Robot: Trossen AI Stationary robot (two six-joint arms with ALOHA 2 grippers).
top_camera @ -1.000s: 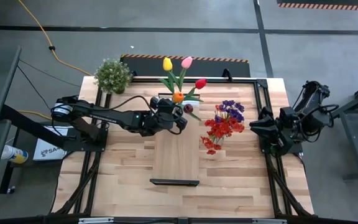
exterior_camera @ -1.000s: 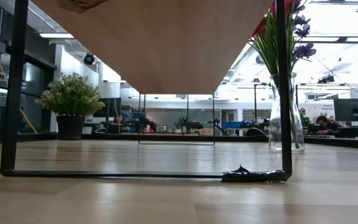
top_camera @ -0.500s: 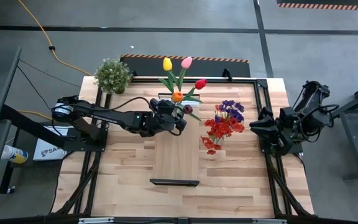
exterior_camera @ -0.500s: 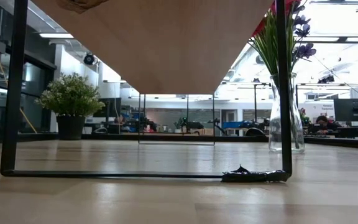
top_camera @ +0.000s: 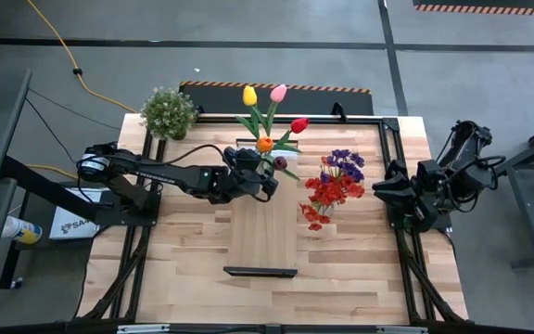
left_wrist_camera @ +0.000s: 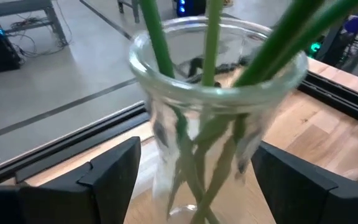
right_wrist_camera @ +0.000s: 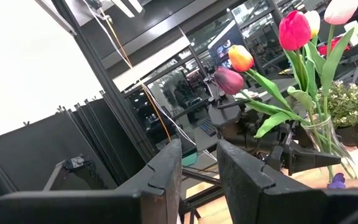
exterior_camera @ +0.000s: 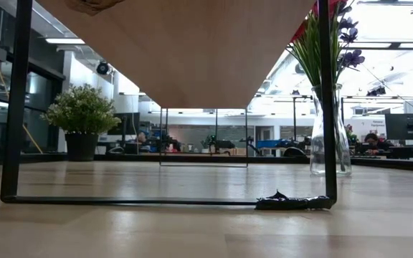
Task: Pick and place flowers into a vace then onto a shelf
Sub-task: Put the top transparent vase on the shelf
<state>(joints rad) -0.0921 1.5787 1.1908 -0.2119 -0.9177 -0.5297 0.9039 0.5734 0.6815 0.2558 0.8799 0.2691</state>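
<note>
A clear glass vase [left_wrist_camera: 210,118] holds yellow, pink, red, orange and maroon tulips [top_camera: 269,116]. It stands by its base on the far end of the light wood shelf [top_camera: 263,232], which is raised on a black frame [exterior_camera: 16,107]. My left gripper [top_camera: 269,169] is open at this vase, with one finger close on each side of its lower body [left_wrist_camera: 194,168]. A second glass vase [exterior_camera: 330,132] with red sprays and a purple cluster [top_camera: 334,184] stands on the table right of the shelf. My right gripper [top_camera: 379,190] waits at the table's right edge, its fingers slightly apart [right_wrist_camera: 199,162].
A bushy potted plant [top_camera: 168,111] sits at the table's far left corner. The shelf's dark edge [top_camera: 260,272] faces the near side. Bare tabletop [top_camera: 184,250] lies left and near of the shelf. Black rails run along both table sides.
</note>
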